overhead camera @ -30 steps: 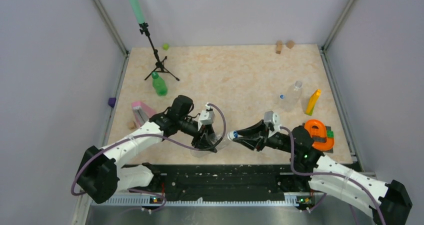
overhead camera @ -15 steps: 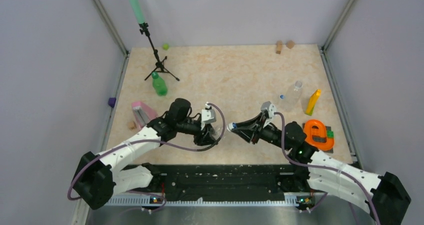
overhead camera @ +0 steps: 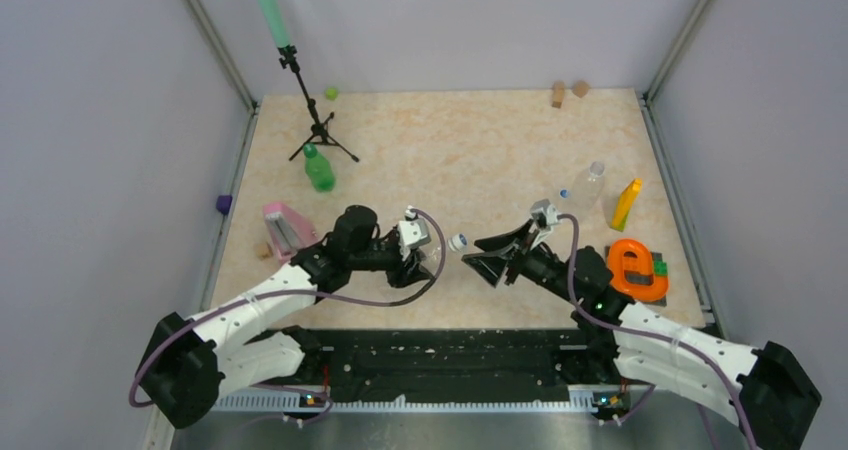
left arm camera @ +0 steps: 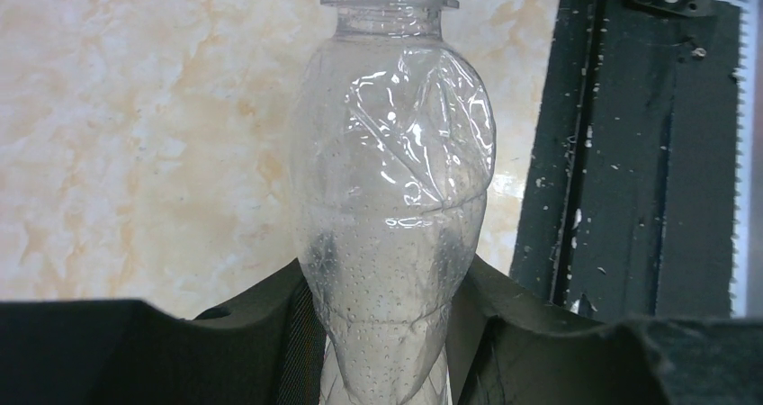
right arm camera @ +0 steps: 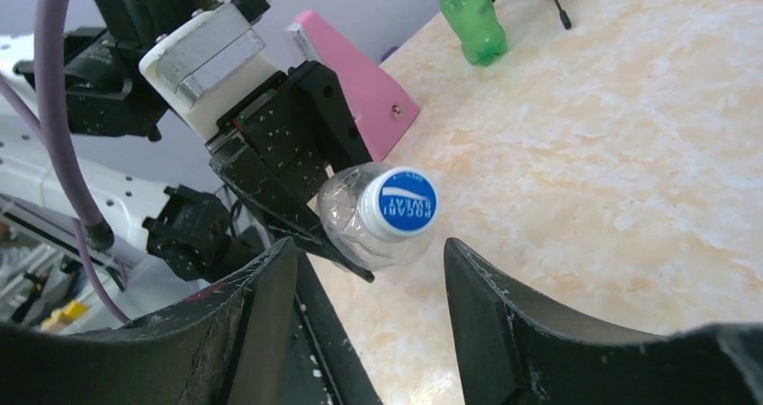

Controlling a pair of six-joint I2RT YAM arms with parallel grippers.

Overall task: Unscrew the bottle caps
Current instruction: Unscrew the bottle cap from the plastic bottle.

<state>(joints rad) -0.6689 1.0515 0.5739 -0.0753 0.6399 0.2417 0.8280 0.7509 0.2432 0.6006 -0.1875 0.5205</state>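
Note:
My left gripper (overhead camera: 424,254) is shut on the lower body of a clear bottle (left arm camera: 396,198), held sideways above the table. Its blue-topped cap (overhead camera: 458,242) is on the neck and points right. My right gripper (overhead camera: 481,253) faces that cap (right arm camera: 405,201) with its jaws open on either side of it, a little short of it and not touching. A green bottle (overhead camera: 318,168) with a dark green cap stands at the back left. Another clear bottle (overhead camera: 583,190) stands at the right.
A tripod (overhead camera: 318,122) stands behind the green bottle, with a lime lump (overhead camera: 330,94) beyond it. A pink object (overhead camera: 285,227) is beside the left arm. A yellow block (overhead camera: 627,203) and an orange piece (overhead camera: 637,268) sit at the right; wooden bits (overhead camera: 558,93) at the back.
My right gripper was shut on the cap and has opened, letting it go with the cap still on the neck. Both grippers and the bottle have moved away from the front edge.

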